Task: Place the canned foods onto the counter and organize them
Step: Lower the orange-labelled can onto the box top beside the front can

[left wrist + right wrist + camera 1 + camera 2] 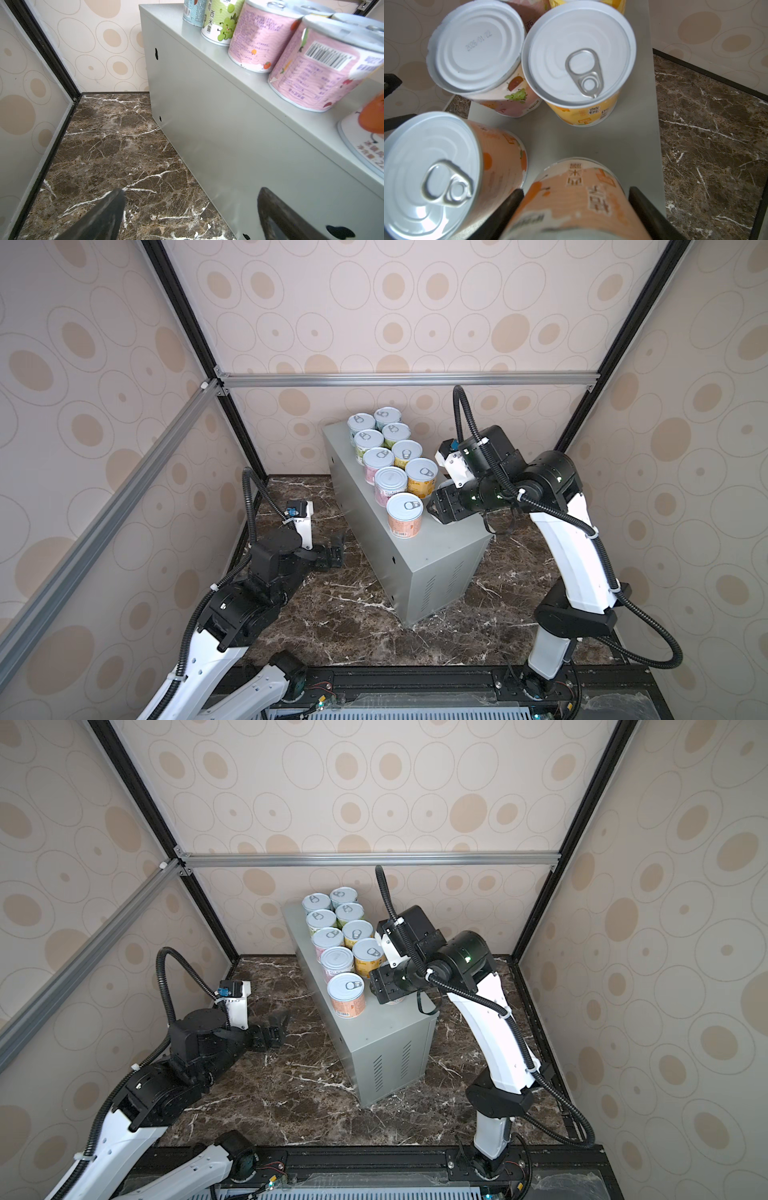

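Room: marble floor (116, 145), spotted walls (395, 302), counter (449, 549); left end effector (192, 191) spread, right end effector (575, 192) pinching orange can (577, 209).

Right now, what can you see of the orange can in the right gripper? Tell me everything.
The orange can is a short cylinder with a peach-orange label carrying printed characters and fruit drawings. It is held roughly upright, lid hidden, clamped at its sides by the fingers of the right gripper. It is at the counter's near end, close beside a second orange can; whether its base rests on the counter cannot be told.
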Robot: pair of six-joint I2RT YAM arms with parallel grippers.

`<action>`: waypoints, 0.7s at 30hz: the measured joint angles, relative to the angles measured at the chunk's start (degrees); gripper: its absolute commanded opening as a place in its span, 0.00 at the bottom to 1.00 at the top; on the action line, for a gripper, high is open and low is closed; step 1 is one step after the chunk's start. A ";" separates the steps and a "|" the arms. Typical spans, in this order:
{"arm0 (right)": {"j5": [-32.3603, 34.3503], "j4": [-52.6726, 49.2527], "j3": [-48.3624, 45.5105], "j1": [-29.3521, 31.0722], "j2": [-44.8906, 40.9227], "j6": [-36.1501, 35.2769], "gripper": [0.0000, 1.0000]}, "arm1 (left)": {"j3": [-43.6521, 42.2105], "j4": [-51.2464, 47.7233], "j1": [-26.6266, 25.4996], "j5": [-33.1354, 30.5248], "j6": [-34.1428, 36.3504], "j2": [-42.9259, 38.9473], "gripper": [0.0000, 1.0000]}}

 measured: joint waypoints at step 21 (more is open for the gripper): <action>-0.52 1.16 -0.37 0.00 1.42 -0.28 0.63 | 0.00 -1.07 0.00 -0.24 -0.02 -1.11 0.99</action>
